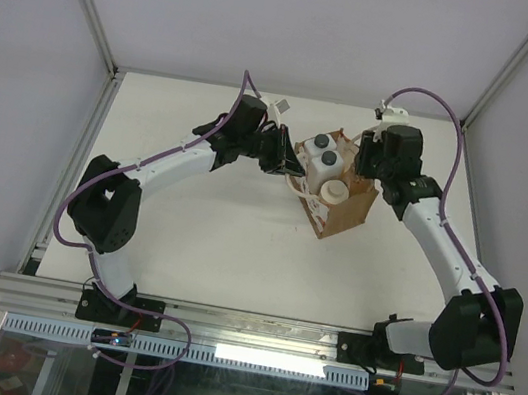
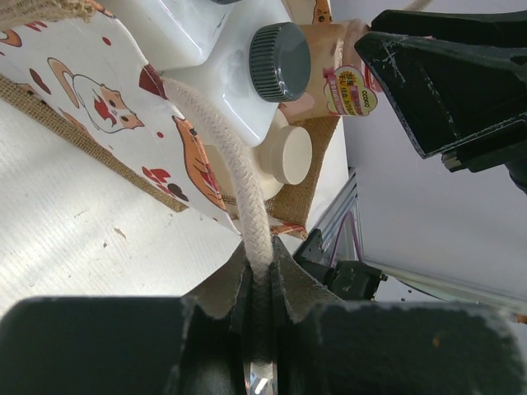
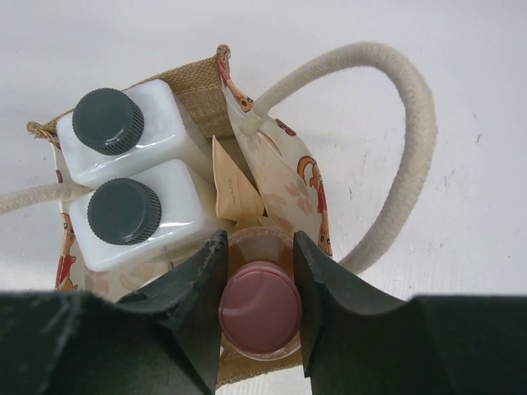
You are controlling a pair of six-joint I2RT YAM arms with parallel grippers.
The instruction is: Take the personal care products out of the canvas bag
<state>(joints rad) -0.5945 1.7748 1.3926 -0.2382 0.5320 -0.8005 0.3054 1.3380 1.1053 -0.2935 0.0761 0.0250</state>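
Note:
The brown canvas bag stands at the table's middle back. Two white squarish bottles with dark caps stand in it side by side, and the cream bottle's cap shows beside them. My right gripper is shut on the slim peach-orange bottle, with its fingers against the pink cap, still inside the bag. My left gripper is shut on one cream rope handle at the bag's left side. The right gripper reaches in from the right.
The bag's other loop handle hangs out over the white table. Metal frame posts and grey walls close in the table at the back and sides. The printed side of the bag faces the left wrist camera.

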